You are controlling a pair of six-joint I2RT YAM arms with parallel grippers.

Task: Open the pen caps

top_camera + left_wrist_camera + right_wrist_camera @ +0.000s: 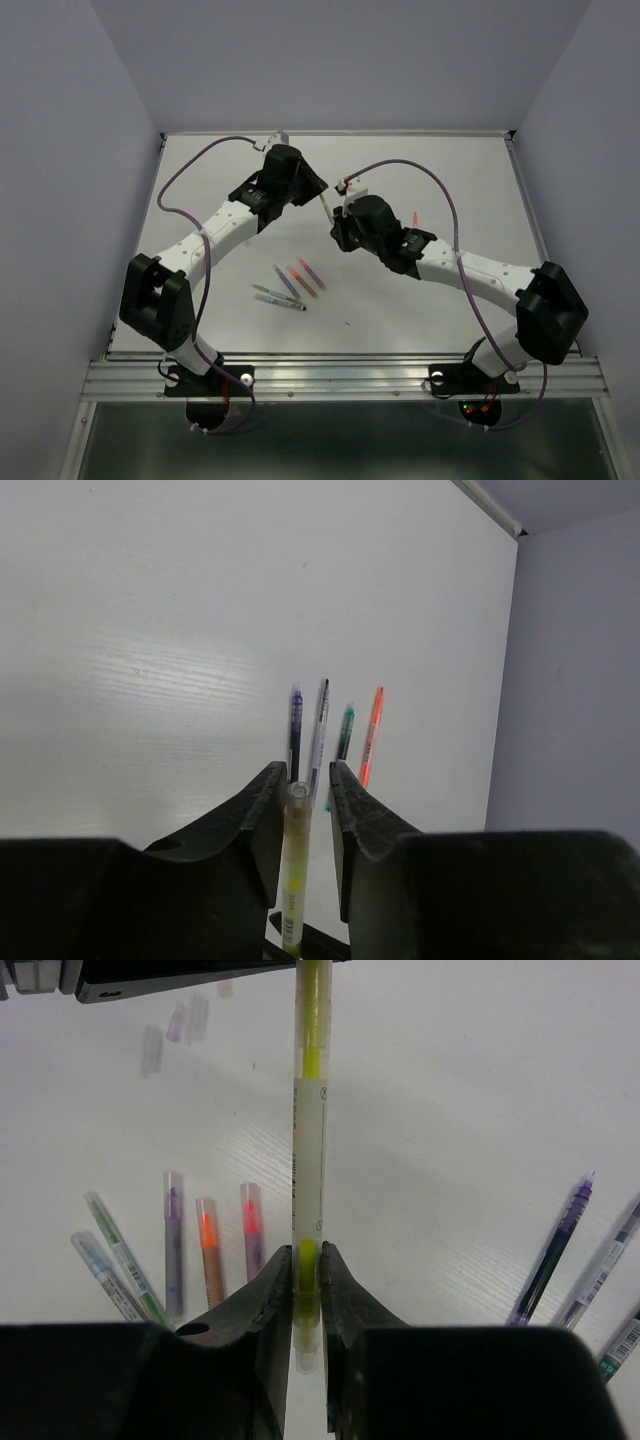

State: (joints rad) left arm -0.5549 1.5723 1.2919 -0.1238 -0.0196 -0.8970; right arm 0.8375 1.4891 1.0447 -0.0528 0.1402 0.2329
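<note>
- The step in hand is the pull on one yellow pen [307,1160], held in the air between the two arms above the middle of the table [450,170].
- The right gripper [306,1253] has its jaws closed tight on the barrel near one end, with a short stub poking out behind them.
- The left gripper [305,770] sits at the other end, its jaws standing slightly apart around the clear cap [311,1020]. The left wrist view shows a gap on one side, so the pen lies between the jaws but is not clamped.
- The cap looks to be on the pen, with the yellow tip showing through it, so this pen reads as not yet opened.
- Five capped pens [208,1245] lie side by side on the near part of the table, apparently waiting their turn.
- Several bare-tipped pens [555,1250] lie apart from them on the right side.
- A few pale loose sleeves [150,1050], blurred, lie near the left gripper and are probably caps already off.
- Judged from that, the task is roughly midway.
- The next move calls for the left jaws to close firmly on the cap alone. They should then draw straight along the pen's axis while the right jaws hold the barrel fixed.
- A sideways pull could twist the pen out of the hold.
</note>
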